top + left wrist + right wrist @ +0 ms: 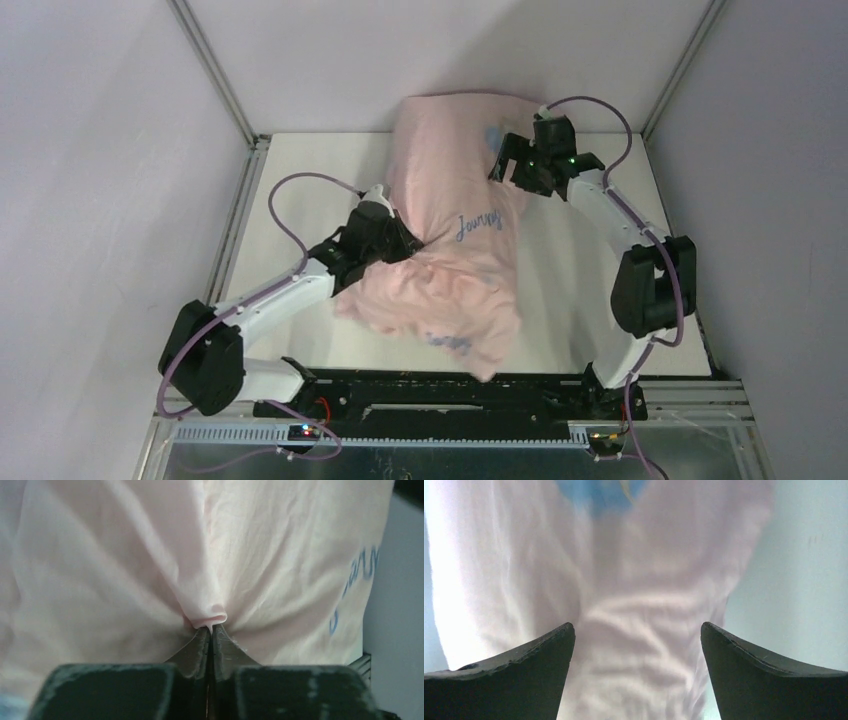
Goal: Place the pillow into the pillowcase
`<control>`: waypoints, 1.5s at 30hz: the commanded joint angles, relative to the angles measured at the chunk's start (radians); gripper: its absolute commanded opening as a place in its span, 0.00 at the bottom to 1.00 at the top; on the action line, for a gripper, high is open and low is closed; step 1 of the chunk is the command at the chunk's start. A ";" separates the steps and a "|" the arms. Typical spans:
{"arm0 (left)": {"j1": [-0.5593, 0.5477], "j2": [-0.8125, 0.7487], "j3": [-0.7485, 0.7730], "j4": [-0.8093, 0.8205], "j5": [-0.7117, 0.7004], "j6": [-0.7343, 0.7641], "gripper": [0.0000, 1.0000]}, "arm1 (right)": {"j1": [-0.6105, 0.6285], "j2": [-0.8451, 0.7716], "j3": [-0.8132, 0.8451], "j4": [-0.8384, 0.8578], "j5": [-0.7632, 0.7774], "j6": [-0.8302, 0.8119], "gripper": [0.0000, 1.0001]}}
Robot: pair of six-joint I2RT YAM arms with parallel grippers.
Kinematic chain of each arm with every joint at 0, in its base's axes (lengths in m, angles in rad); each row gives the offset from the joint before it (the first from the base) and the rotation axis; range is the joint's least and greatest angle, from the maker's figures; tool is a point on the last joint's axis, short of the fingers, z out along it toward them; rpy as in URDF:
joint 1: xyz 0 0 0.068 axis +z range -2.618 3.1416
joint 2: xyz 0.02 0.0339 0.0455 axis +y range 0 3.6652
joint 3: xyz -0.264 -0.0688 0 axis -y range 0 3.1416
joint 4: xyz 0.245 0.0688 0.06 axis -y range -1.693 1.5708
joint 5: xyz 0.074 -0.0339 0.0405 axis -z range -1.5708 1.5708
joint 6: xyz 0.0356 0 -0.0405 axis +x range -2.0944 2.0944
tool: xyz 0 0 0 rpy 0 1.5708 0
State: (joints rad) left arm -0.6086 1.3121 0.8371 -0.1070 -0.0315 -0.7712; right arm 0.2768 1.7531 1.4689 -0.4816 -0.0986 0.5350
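Pinching fold of pillowcase [455, 255] with clenched left hand [211, 630], at cloth's left edge. Lying plump, rumpled on table [580, 300]. Holding nothing with right hand [638, 627], spread wide at far end.

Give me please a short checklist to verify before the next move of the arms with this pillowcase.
1. Left hand shut on a pinch of the pillowcase: ok.
2. Right hand open, facing the fabric at the far end, gripping nothing: ok.
3. Pillow fully inside: cannot tell; the pillowcase looks stuffed, but no pillow shows.
4. Opening of the pillowcase found: cannot tell; no view shows it.
5. Pillowcase wholly on the table: cannot tell; its near corner reaches the front edge.
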 commanded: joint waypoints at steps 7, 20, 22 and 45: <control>0.128 -0.231 0.036 -0.251 -0.011 0.072 0.48 | 0.012 -0.431 -0.242 -0.055 -0.012 -0.021 0.99; 0.261 -0.631 -0.386 -0.310 0.047 -0.100 0.70 | -0.006 -0.826 -0.597 -0.075 -0.074 0.041 0.99; 0.288 -0.657 -0.444 -0.266 0.071 -0.123 0.70 | -0.009 -0.846 -0.621 -0.074 -0.076 0.043 0.99; 0.552 -0.634 -0.410 -0.337 -0.095 -0.092 0.00 | -0.060 -0.837 -0.819 0.066 -0.207 0.095 0.99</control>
State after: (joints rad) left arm -0.1867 0.6689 0.2939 -0.2352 0.0696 -0.9451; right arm 0.2218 0.9096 0.6865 -0.4778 -0.2695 0.6109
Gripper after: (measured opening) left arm 0.014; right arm 0.992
